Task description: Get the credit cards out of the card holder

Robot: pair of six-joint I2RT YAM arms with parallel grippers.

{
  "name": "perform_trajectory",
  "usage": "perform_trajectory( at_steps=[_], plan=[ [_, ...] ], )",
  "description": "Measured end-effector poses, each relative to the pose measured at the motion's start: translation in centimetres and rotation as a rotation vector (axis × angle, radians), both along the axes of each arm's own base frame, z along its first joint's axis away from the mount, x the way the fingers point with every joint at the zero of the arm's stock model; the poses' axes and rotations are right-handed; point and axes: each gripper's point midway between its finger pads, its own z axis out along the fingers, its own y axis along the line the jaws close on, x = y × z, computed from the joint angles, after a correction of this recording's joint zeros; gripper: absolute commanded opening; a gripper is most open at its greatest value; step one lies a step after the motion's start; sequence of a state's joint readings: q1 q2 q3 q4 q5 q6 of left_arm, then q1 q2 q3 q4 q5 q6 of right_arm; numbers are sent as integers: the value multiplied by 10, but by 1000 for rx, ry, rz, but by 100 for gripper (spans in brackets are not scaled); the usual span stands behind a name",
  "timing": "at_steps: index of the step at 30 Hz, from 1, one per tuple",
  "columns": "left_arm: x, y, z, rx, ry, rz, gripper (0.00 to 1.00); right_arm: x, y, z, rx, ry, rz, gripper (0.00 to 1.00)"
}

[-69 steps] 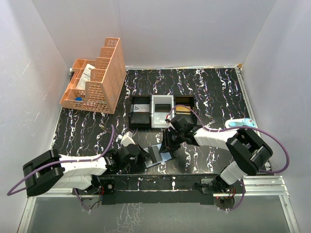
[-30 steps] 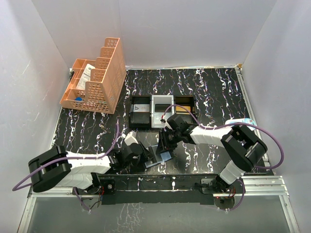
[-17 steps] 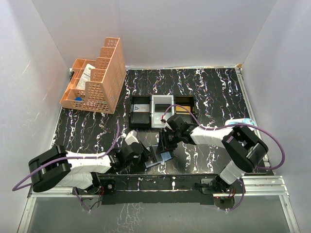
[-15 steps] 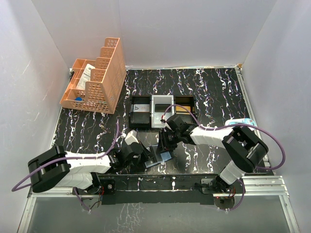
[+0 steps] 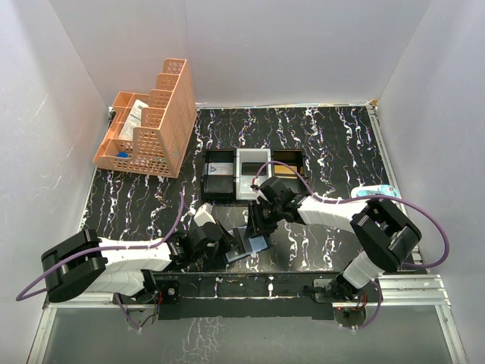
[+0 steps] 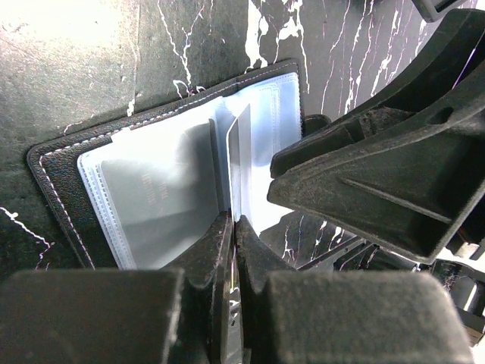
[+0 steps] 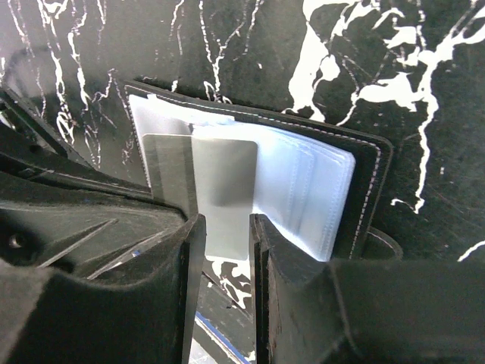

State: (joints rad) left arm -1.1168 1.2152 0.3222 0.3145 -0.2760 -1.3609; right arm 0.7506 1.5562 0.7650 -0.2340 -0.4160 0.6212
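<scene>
Card holder [image 5: 251, 244] lies open on the black marbled table [image 5: 341, 144] in the overhead view. It sits near the front edge, in front of the three-compartment tray [image 5: 236, 176] and well apart from the orange basket [image 5: 148, 129] in the far left corner. Both arms reach in over it: the left gripper [image 5: 229, 246] from the left, the right gripper [image 5: 258, 227] from the tray side. The two nearly meet above the holder.

From the left wrist, the holder rests flat on the table with its dark stitched cover underneath and clear plastic sleeves fanned out on top. The left jaws are pressed together on a thin grey leaf [image 6: 238, 159] that stands upright from the fold. The bulk of the right gripper fills the right side of this view.

From the right wrist, the holder is again spread open, its sleeves pale against the dark border. The right jaws stand partly apart with a pale card [image 7: 223, 189] beyond them. Its long edges line up with both inner faces, but it lies beyond the fingertips and is not clamped across its width. The grey leaf stands just beside this card on its left.
</scene>
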Motion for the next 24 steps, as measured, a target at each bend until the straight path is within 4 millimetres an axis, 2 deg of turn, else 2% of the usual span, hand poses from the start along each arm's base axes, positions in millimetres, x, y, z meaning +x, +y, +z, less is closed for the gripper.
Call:
perform_trajectory(
  at_steps=[6, 11, 16, 21, 24],
  plan=[
    [0, 0, 0, -1, -1, 0, 0, -2, 9, 6, 51, 11, 23, 28],
    [0, -1, 1, -2, -6, -4, 15, -2, 10, -7, 43, 36, 15, 28],
    [0, -1, 0, -10, -9, -6, 19, -3, 11, -7, 57, 42, 6, 28],
    [0, -2, 0, -15, -13, -10, 11, -2, 12, -7, 64, 42, 4, 28],
    [1, -3, 0, -14, -17, -13, 1, -2, 11, -7, 64, 41, 4, 28]
  ],
)
